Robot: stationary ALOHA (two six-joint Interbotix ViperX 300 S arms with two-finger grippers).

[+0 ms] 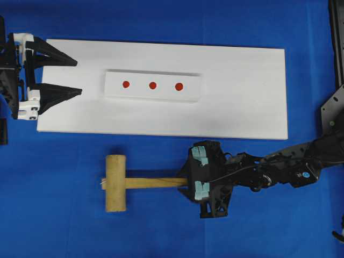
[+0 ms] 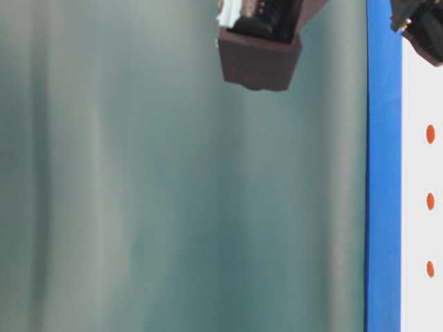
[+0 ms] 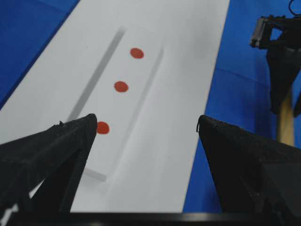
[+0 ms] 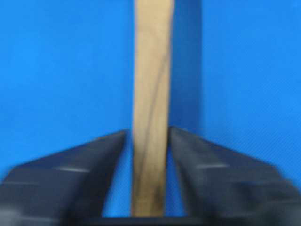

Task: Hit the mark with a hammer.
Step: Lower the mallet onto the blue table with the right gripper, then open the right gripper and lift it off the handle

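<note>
Hammer: the hammer (image 1: pixel 115 183) lies flat on the blue worktop (image 1: pixel 54 215), in front of the white board (image 1: pixel 242 97), its thick head to the left in the overhead view and its slim handle (image 4: pixel 150 94) running right, into the right claw.
Right claw: the right claw (image 1: pixel 189 182) sits at the handle's free end with a finger on either side; in the wrist view a thin strip of blue shows between each finger and the wood, so the fingers stand slightly apart from the handle and do not pinch it.
Left claw: the left claw (image 1: pixel 75 77) hangs over the left end of the board, spread wide with nothing between its fingers (image 3: pixel 56 150).
Marks: three red dots (image 1: pixel 152 85) sit in a row on a raised white strip (image 1: pixel 152 94) in the middle of the board; the nearest dot (image 3: pixel 103 127) shows just beside the left claw's left finger in its wrist view.
Hammer to marks: well apart, the head on the blue cloth off the board.
</note>
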